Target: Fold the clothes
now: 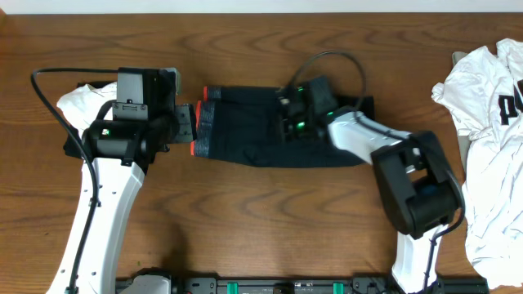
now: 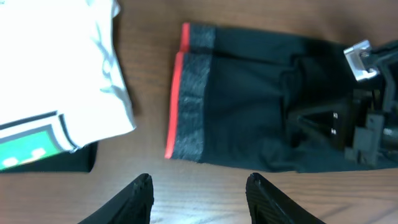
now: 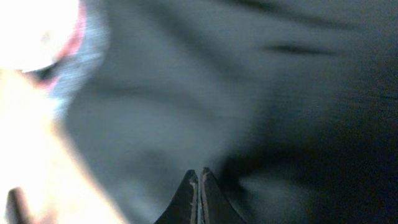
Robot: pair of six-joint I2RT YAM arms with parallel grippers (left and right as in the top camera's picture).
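One wooden table (image 1: 270, 220) holds three garments: one pair of black pants (image 1: 253, 131) with a grey, red-edged waistband, and two white tops, a green-logo T-shirt (image 2: 56, 74) and a black-lettered T-shirt (image 1: 490, 122). Two white-and-black robot arms, one left arm (image 1: 102, 204) and one right arm (image 1: 413, 188), reach over it. Each carries one two-finger gripper, the left gripper (image 2: 199, 186) and the right gripper (image 3: 199, 177), two in all.
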